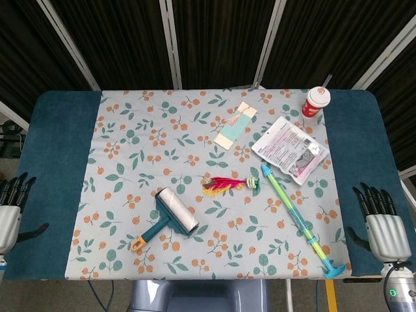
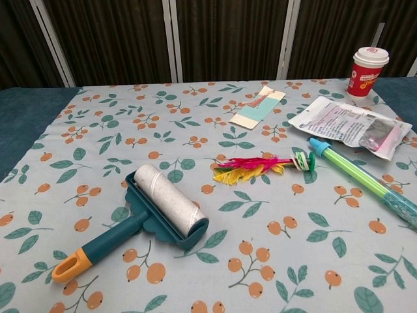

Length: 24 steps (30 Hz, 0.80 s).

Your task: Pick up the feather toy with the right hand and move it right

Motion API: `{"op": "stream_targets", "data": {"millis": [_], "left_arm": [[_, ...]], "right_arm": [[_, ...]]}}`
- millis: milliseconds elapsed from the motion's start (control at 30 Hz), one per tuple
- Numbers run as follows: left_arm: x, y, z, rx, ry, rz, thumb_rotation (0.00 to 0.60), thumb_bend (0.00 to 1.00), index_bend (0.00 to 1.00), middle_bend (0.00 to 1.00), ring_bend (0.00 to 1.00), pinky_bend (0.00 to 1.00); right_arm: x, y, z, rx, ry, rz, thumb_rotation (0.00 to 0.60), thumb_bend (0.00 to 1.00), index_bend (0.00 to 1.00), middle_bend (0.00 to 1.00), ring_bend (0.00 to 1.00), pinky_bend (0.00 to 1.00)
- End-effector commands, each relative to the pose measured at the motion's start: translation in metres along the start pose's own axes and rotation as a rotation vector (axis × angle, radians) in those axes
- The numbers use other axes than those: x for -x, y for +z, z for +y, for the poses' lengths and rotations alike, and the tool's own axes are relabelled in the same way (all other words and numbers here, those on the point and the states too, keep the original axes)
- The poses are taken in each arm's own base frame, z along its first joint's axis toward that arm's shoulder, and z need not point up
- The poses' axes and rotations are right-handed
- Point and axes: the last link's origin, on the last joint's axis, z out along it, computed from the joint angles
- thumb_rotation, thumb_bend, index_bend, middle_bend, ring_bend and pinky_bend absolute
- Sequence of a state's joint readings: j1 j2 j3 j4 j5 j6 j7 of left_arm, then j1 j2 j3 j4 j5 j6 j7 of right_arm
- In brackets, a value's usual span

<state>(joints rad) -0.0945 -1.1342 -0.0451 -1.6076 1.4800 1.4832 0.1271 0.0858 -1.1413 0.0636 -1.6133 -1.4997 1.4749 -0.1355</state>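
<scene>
The feather toy [image 1: 227,184] [image 2: 257,167] lies flat near the middle of the floral cloth, pink and yellow feathers pointing left, its green and white disc base to the right. My right hand [image 1: 379,221] hangs at the table's right edge, fingers apart and holding nothing, far right of the toy. My left hand [image 1: 12,210] sits at the left edge, also empty with fingers spread. Neither hand shows in the chest view.
A teal lint roller [image 1: 166,216] [image 2: 153,215] lies left and in front of the toy. A green and blue tube toy [image 1: 296,218] [image 2: 361,180] lies just right of it. A plastic packet [image 1: 289,149], a red cup [image 1: 316,101] and a bookmark [image 1: 235,124] are further back.
</scene>
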Motion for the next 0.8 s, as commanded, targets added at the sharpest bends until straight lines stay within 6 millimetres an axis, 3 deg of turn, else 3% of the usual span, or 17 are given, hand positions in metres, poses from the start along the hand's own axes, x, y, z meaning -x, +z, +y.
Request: {"op": "stream_targets", "data": {"millis": [33,300,567,633,800], "left_arm": [[0.000,0.000,0.000,-0.001,0.000,0.000,0.553,0.13,0.03,0.00,0.00,0.00],[0.000,-0.001,0.001,0.001,0.003,0.003,0.554,0.13,0.03,0.00,0.00,0.00],[0.000,0.000,0.000,0.002,0.002,0.002,0.554,0.13,0.04,0.00,0.00,0.00],[0.000,0.000,0.000,0.003,0.002,0.000,0.556,0.13,0.04,0.00,0.00,0.00],[0.000,0.000,0.000,0.007,0.002,-0.003,0.555,0.13,0.04,0.00,0.00,0.00]], "right_arm": [[-0.001,0.001,-0.004,-0.016,0.017,0.015,0.600,0.18,0.07,0.00,0.00,0.00],[-0.006,0.024,-0.036,-0.113,0.048,0.038,0.600,0.18,0.15,0.03,0.00,0.00],[0.003,0.077,-0.119,-0.262,0.057,0.050,0.600,0.18,0.27,0.14,0.00,0.00],[0.015,0.091,-0.150,-0.305,0.066,0.034,0.600,0.18,0.30,0.16,0.00,0.00],[0.043,0.108,-0.191,-0.315,0.069,-0.001,0.600,0.18,0.36,0.20,0.00,0.00]]}}
